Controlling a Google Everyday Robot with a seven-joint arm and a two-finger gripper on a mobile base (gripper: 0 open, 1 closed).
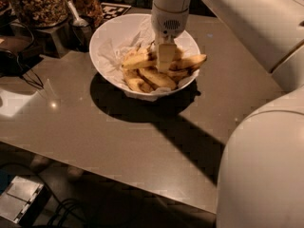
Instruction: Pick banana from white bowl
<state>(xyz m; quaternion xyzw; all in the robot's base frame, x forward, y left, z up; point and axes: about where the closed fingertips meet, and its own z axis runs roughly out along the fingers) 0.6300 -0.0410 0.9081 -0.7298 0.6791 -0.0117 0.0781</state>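
- We see the gripper (165, 57) pointing straight down from the white wrist of the arm (169, 8), sunk into the white bowl (110, 32) and sitting in the middle of the fruit pile.
- The gripper is partly open and closing, but we cannot tell whether it is gripping anything; its tip merges with the yellow fruit around it.
- The banana (191, 61) lies just beside the gripper on the picture's right. Its near end is at the gripper's tip and its far end reaches out over the bowl's rim.
- We cannot tell whether the gripper touches that banana.
- Other bananas (155, 78) lie below the gripper and to its left in the picture, all inside the bowl.
- Crumpled white paper (114, 51) lines the bowl further left of the gripper.
- The bowl stands on a brown table (118, 137), and its dark shadow spreads on the side of the gripper nearer the camera.
- Well to the left of the gripper and further back stands a glass jar of nuts (38, 4). A smaller jar (89, 4) and a metal scoop (76, 16) stand between that jar and the bowl.
- A black-and-white marker tag (116, 8) lies just behind the bowl, left of the gripper.
- The robot's pale body (266, 170) fills the near right corner, well apart from the gripper.
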